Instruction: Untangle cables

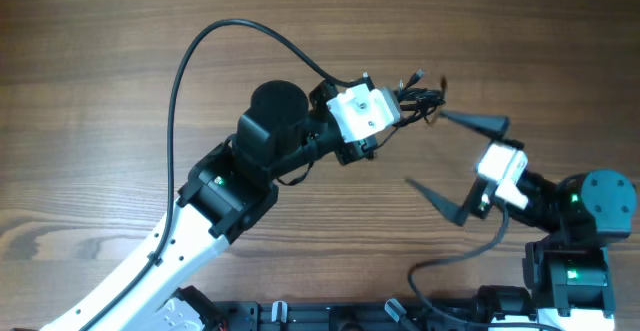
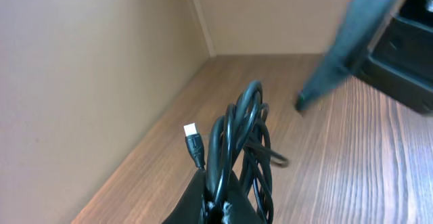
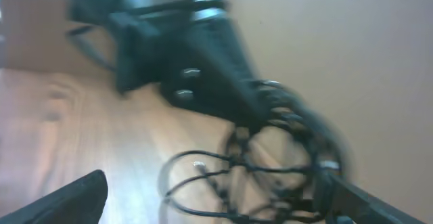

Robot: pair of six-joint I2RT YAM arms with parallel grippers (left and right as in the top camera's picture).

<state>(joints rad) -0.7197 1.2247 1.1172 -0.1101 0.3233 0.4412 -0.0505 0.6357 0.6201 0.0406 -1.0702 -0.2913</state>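
While the cables [image 1: 424, 95] form one knotted bundle, untangling is judged barely begun: no cord lies separated on the tabletop [image 1: 100, 71]. The left hand [image 2: 215, 201] is closed on the bundle's lower loops. The right hand [image 1: 462, 163], spread wide and empty, stands just beside it. The loops are thin, glossy and black, and one silver-tipped plug [image 2: 190, 130] protrudes.

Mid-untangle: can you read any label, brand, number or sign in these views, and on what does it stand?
No text can be read in any view.
The white left wrist block and the white right wrist block show no print from overhead.
The cables and their silver-tipped plug bear no visible marking.
The right wrist view is too blurred to read anything.
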